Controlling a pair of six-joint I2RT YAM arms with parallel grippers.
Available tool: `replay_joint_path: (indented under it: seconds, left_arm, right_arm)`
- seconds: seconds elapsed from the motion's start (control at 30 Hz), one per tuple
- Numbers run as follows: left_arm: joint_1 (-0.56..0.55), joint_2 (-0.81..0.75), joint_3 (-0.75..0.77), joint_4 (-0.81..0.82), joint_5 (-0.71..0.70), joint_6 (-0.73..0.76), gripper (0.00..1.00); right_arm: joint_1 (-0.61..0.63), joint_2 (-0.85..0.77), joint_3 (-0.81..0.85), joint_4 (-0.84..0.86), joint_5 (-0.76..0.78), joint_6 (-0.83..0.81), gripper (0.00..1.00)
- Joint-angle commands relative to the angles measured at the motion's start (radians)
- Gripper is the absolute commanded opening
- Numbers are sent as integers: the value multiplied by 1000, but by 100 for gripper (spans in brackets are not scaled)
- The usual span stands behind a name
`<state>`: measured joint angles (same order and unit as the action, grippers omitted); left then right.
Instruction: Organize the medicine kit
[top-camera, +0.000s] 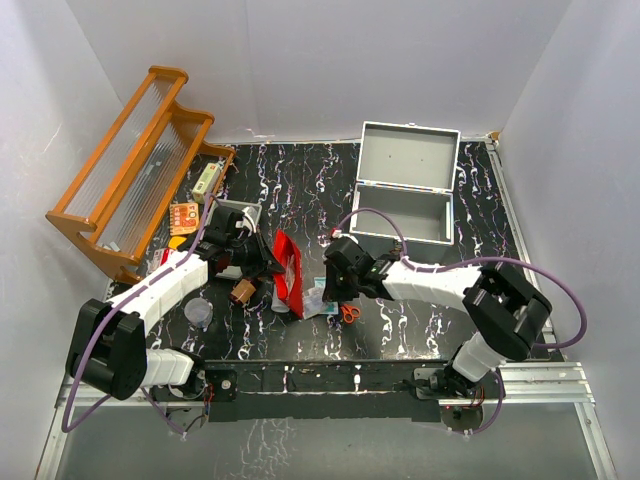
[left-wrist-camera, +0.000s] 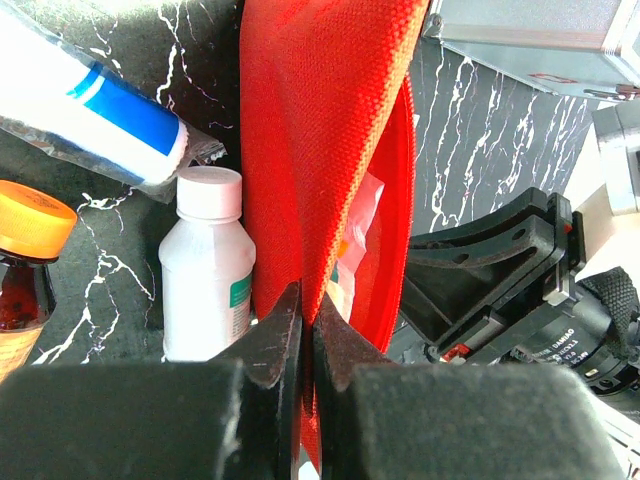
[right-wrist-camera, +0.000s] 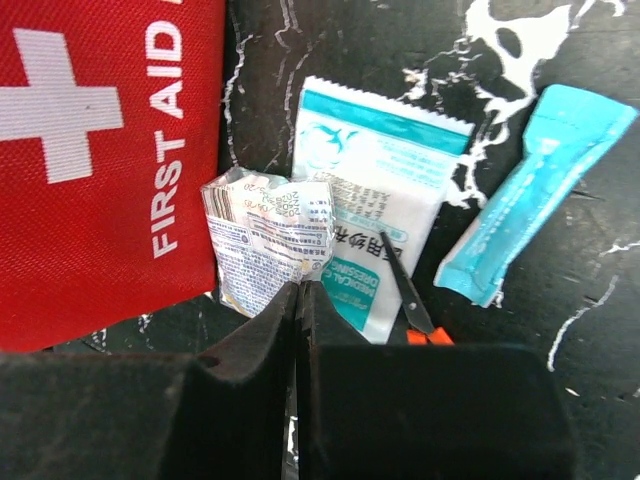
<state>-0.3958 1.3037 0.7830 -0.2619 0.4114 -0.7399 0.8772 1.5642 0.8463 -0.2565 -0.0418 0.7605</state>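
The medicine kit (top-camera: 405, 190), a silver-grey metal case, stands open at the back right, its lid raised. A red first-aid pouch (top-camera: 290, 268) lies at the table's middle. My left gripper (left-wrist-camera: 307, 295) is shut on the pouch's fabric edge (left-wrist-camera: 320, 150), holding it up. My right gripper (right-wrist-camera: 298, 285) is just right of the pouch (right-wrist-camera: 100, 150), shut on the lower edge of a crumpled printed packet (right-wrist-camera: 265, 240). From above, the left gripper (top-camera: 268, 262) and right gripper (top-camera: 325, 285) flank the pouch.
A white dressing pack (right-wrist-camera: 385, 190), a teal sachet (right-wrist-camera: 535, 190) and orange-handled scissors (right-wrist-camera: 405, 285) lie by the right gripper. A white bottle (left-wrist-camera: 205, 265), a blue-and-white tube (left-wrist-camera: 90, 110) and an amber bottle (left-wrist-camera: 25, 260) lie left of the pouch. A wooden rack (top-camera: 135, 165) stands far left.
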Motion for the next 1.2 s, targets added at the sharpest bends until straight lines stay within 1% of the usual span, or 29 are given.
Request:
replay_joint_path:
  seconds: [0.0, 0.2, 0.33, 0.43, 0.53, 0.63, 0.8, 0.93, 1.0, 1.17]
  left_arm:
    - [2, -9, 0, -21, 11, 10, 0]
    - [2, -23, 7, -4, 0, -13, 0]
    - [1, -24, 14, 7, 0, -23, 0]
    - [1, -23, 16, 11, 7, -27, 0]
    - [2, -27, 17, 12, 12, -35, 0]
    - [2, -30, 29, 4, 13, -38, 0]
    - [1, -33, 52, -11, 15, -44, 0]
    - [2, -33, 68, -25, 14, -50, 0]
    - [1, -29, 78, -35, 8, -51, 0]
    - [2, -28, 86, -39, 10, -55, 0]
  right_arm:
    - [14, -54, 61, -53, 131, -1, 0]
    - [21, -94, 183, -308, 316, 37, 0]
    - [39, -114, 280, -423, 402, 60, 0]
    - [73, -101, 391, -513, 471, 77, 0]
    - [134, -67, 505, -591, 559, 86, 0]
    - [198, -21, 607, -643, 639, 110, 0]
    - [251, 53, 734, -685, 719, 98, 0]
    - [265, 122, 810, -729, 767, 97, 0]
    - [266, 151, 834, -747, 789, 69, 0]
    - [266, 223, 886, -786, 833, 63, 0]
